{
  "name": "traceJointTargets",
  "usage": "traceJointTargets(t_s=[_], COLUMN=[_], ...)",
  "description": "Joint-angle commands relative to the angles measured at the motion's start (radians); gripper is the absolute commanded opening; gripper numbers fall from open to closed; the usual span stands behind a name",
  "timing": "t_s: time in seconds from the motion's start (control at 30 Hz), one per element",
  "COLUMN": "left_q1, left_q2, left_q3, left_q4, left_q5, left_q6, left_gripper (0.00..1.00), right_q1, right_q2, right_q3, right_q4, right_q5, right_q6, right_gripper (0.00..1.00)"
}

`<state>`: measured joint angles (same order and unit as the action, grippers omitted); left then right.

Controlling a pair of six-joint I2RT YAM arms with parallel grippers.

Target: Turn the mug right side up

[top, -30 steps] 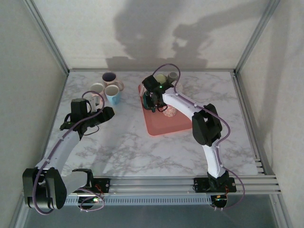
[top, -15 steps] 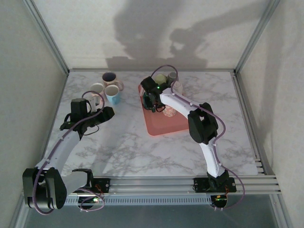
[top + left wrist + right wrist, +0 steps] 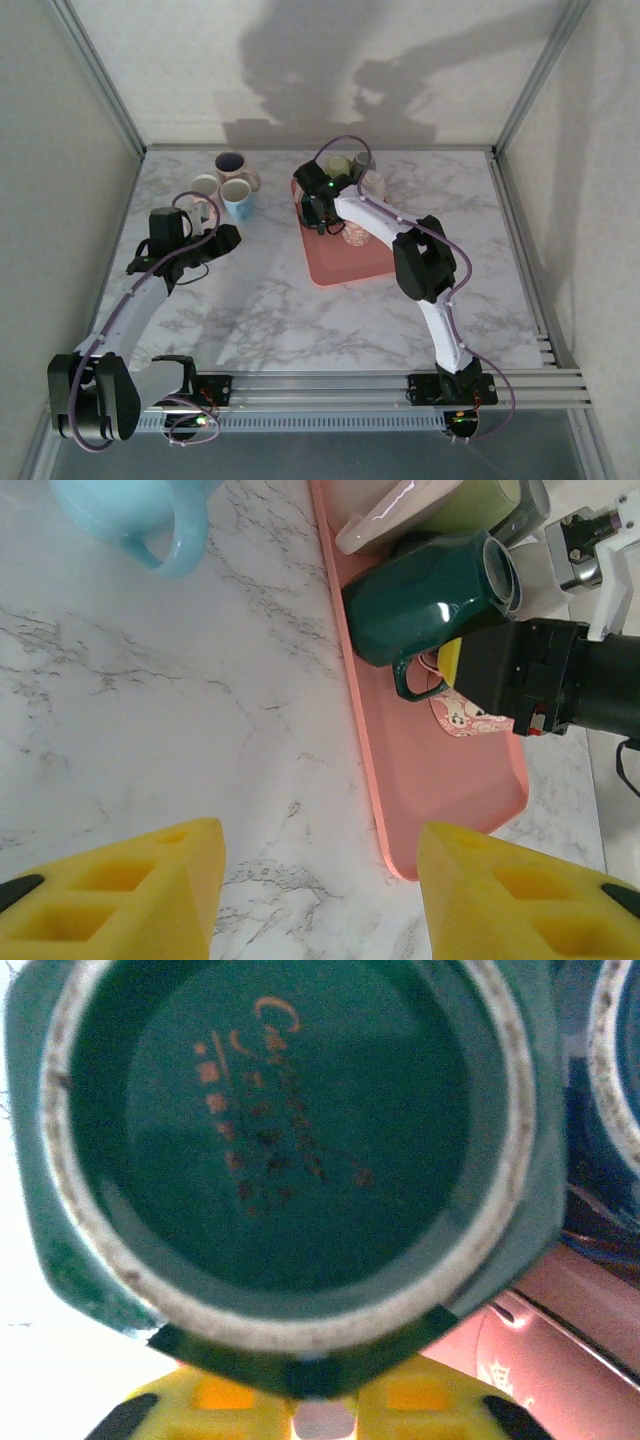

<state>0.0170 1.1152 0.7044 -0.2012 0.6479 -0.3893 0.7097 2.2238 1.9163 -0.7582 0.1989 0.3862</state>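
Note:
The dark green mug [image 3: 290, 1130] stands mouth-down at the left end of the pink tray [image 3: 440, 780]. Its pale unglazed foot ring and printed base face the right wrist camera. In the left wrist view the mug [image 3: 430, 600] has its handle [image 3: 412, 683] on the side toward the right gripper's black body. My right gripper [image 3: 322, 1400] is shut on that handle from above, at the tray's far left [image 3: 318, 215]. My left gripper [image 3: 320, 880] hovers open over bare marble left of the tray [image 3: 225, 238], holding nothing.
Olive [image 3: 340, 165], grey [image 3: 364, 160] and pink patterned [image 3: 357, 235] mugs crowd the tray beside the green one. A light blue mug [image 3: 238, 200], a white one [image 3: 205, 187] and a purple-lined one [image 3: 231, 162] stand upright at the far left. Frame posts edge the table.
The right gripper's fingers have closed onto the green mug's handle, and the right arm's elbow has shifted slightly left. The left arm has not moved.

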Motion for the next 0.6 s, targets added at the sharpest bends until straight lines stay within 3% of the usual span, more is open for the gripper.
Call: traceJointTargets(t_s=[0.0,0.13,0.47,0.57], left_q1=[0.009,0.009,0.008,0.008], left_q2=[-0.01,-0.01,-0.025,-0.05], left_q3=[-0.014,-0.017,-0.037,-0.066], left_q4=[0.02,0.023,0.054,0.109], left_q5=[0.01,0.007,0.038,0.075], left_q6=[-0.01,-0.015,-0.047,-0.111], left_gripper=[0.53,0.53,0.53,0.53], right_q1=[0.005,0.005,0.005,0.005], right_q2=[0.022,-0.019,-0.147,-0.203], right_q3=[0.01,-0.033,-0.11,-0.153], right_q4=[0.0,0.036,0.069,0.082], right_q5=[0.031,0.028,-0.018,-0.033], right_q6=[-0.014,-0.026,-0.022,-0.01], right_gripper=[0.08,0.0,0.0,0.0])
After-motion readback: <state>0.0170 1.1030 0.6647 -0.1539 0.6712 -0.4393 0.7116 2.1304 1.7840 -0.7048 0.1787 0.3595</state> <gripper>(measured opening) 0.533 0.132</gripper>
